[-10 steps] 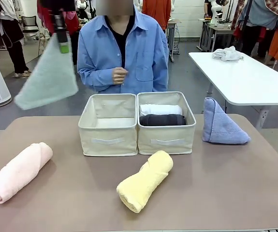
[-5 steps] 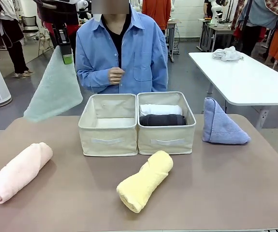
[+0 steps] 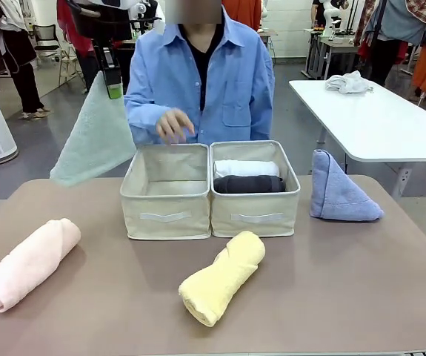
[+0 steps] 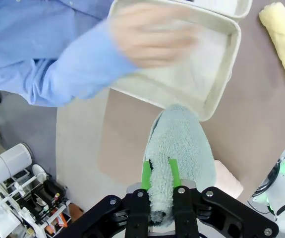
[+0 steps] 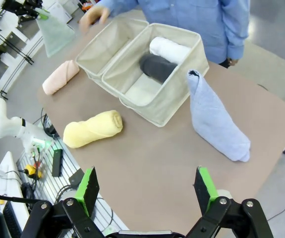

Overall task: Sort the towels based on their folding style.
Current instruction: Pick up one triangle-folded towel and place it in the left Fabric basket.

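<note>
My left gripper (image 3: 113,90) (image 4: 160,173) is shut on the top corner of the sage-green towel (image 3: 94,139) (image 4: 179,153), which hangs high above the table's far left, just left of the left fabric bin (image 3: 167,216) (image 4: 226,74). White (image 3: 246,168) and dark grey (image 3: 249,184) rolls lie in the right bin (image 3: 255,215). A pink roll (image 3: 29,262) lies at front left, a yellow roll (image 3: 221,277) at front centre, a lavender-blue triangle fold (image 3: 338,190) (image 5: 214,120) at right. My right gripper (image 5: 146,187) hangs open above the table's right edge. The person's hand (image 3: 172,124) hovers over the left bin.
The person in a blue shirt (image 3: 198,78) stands right behind the bins. A white table (image 3: 375,119) with a white rag (image 3: 348,82) stands at back right. Bare brown tabletop (image 3: 331,282) lies at front right.
My left gripper has carried the green towel rightward toward the left bin. The person leaned in and lowered a hand over that bin.
</note>
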You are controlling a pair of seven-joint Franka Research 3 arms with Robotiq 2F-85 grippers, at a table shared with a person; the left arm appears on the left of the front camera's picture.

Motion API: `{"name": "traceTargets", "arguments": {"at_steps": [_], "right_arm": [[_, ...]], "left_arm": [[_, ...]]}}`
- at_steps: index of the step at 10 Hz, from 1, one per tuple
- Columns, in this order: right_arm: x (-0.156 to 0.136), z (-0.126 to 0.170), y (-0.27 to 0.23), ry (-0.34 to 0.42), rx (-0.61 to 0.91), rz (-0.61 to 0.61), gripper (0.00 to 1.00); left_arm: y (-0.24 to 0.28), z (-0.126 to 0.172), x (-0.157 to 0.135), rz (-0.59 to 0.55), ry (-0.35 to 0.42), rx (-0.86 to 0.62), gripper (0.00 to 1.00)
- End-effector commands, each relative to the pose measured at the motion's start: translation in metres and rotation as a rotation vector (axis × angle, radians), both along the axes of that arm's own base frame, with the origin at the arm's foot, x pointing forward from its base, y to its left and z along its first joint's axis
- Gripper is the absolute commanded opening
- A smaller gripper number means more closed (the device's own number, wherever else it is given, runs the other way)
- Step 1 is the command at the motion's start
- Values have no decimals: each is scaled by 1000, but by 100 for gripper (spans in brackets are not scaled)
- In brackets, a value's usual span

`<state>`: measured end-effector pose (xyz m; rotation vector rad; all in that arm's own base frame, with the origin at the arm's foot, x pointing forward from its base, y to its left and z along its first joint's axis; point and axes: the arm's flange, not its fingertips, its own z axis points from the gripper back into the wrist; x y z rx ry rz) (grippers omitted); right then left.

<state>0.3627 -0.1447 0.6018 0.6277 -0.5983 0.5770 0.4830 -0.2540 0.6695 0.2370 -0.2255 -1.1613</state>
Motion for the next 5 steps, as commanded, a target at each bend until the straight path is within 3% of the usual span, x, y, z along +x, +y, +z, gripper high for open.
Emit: {"name": "traceTargets", "arguments": {"at_steps": [1, 3, 5], "right_arm": [[1, -1, 1, -10, 17, 4, 100], [1, -1, 1, -10, 17, 4, 100], [1, -1, 1, -10, 17, 4, 100]], "left_arm": [[35, 18, -22, 130, -41, 277, 15], [135, 18, -103, 482, -91, 201, 15], [173, 11, -123, 582, -75, 143, 15]]}}
